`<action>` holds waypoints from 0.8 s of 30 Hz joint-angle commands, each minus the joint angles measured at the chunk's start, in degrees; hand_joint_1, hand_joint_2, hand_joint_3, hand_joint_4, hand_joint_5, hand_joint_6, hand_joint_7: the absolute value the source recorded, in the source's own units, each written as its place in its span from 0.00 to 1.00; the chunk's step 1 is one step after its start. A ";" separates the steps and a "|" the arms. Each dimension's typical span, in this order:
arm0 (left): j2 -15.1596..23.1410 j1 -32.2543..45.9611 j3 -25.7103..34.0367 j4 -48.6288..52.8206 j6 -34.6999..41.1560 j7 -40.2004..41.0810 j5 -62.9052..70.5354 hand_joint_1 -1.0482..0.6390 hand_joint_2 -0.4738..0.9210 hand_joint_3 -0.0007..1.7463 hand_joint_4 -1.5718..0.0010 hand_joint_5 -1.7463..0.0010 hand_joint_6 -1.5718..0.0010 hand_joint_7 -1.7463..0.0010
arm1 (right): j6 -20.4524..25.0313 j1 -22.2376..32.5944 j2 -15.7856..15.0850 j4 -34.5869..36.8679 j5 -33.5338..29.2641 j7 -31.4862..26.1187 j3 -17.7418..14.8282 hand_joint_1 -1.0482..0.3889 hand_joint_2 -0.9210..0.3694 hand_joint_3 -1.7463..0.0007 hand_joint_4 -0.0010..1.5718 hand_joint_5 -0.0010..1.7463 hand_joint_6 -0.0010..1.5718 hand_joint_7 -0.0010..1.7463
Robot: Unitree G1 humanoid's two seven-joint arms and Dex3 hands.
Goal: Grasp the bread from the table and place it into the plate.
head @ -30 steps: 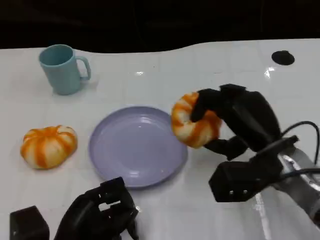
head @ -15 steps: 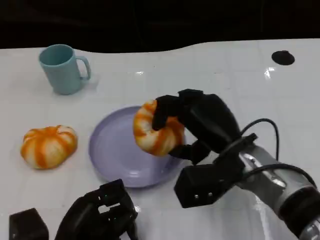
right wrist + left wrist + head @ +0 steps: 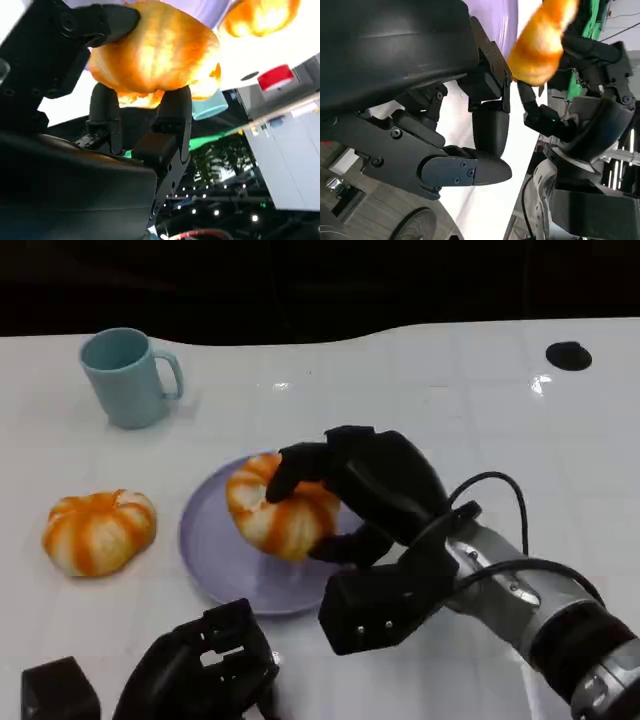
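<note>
My right hand (image 3: 370, 490) holds an orange-and-white striped bread (image 3: 275, 512) over the lavender plate (image 3: 215, 555), near its middle. Whether the bread touches the plate I cannot tell. The right wrist view shows that bread (image 3: 155, 55) pinched between the black fingers (image 3: 172, 115). In the left wrist view the bread (image 3: 540, 47) hangs in the right hand (image 3: 590, 75) beside the plate (image 3: 500, 20). A second striped bread (image 3: 98, 530) lies on the table left of the plate. My left hand (image 3: 200, 670) rests low at the near edge with fingers curled in, holding nothing.
A light blue mug (image 3: 125, 375) stands at the back left. A black round spot (image 3: 568, 355) sits at the far right of the white table (image 3: 450, 390). The black block (image 3: 60, 692) at the near left corner is part of my left hand.
My right hand has carried the bread leftward from the plate's right rim to over its middle and lowered it. The left hand has stayed in place.
</note>
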 commanded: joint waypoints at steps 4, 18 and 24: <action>0.43 0.36 0.20 -0.58 -0.19 0.53 0.29 0.27 0.87 0.32 0.50 0.00 0.54 0.15 | 2.91 -0.27 -2.14 -3.45 0.06 6.35 0.61 0.47 0.23 0.70 0.28 0.33 0.42 0.10; 0.64 0.06 0.13 -0.01 -1.13 0.64 0.79 0.28 0.85 0.35 0.51 0.00 0.54 0.14 | 4.14 4.73 -6.43 -13.79 2.19 13.16 -1.14 0.41 0.04 0.95 0.25 0.26 0.39 0.01; 0.68 -0.04 0.15 0.10 -1.14 0.72 0.82 0.28 0.85 0.36 0.50 0.00 0.54 0.14 | 3.90 8.37 -9.22 -20.46 3.10 15.22 -2.76 0.40 0.01 0.95 0.25 0.27 0.39 0.00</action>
